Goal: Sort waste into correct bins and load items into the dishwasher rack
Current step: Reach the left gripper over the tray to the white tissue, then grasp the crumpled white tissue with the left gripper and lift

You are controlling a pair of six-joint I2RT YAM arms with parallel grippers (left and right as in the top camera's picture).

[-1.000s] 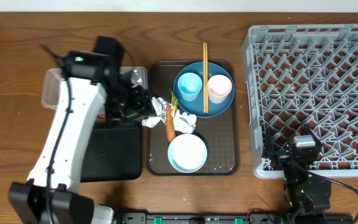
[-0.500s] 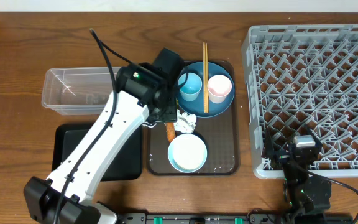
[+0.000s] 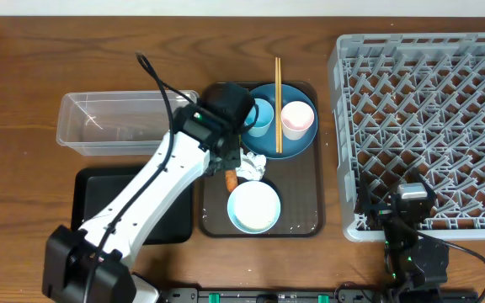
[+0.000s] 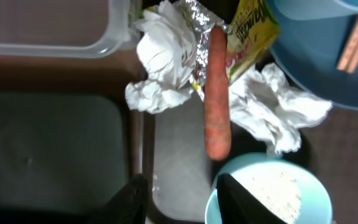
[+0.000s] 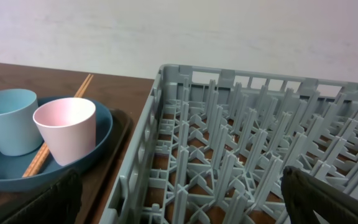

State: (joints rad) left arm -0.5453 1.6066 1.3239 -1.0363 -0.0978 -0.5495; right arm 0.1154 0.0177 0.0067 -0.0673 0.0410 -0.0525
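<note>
In the left wrist view my left gripper (image 4: 185,202) is open, with nothing between its fingers. It hovers over the brown tray, above an orange carrot piece (image 4: 216,106). Crumpled white napkins (image 4: 160,62) and a foil wrapper (image 4: 247,31) lie around the carrot. A white bowl (image 4: 272,193) holding rice bits sits by the right finger. From overhead, the left gripper (image 3: 227,158) is beside the blue plate (image 3: 263,143), which carries a light blue cup (image 3: 262,116), a pink cup (image 3: 297,119) and chopsticks (image 3: 278,105). My right gripper (image 5: 185,205) stands wide open and empty at the grey rack's (image 3: 428,109) front edge.
The clear tub (image 3: 116,122) lies left of the brown tray (image 3: 301,219), with the black tray (image 3: 175,220) in front of it, partly under my left arm. The rack fills the right side of the table.
My left arm has swung right, from over the clear tub to above the waste on the brown tray, and its jaws have narrowed. The right arm has not moved.
</note>
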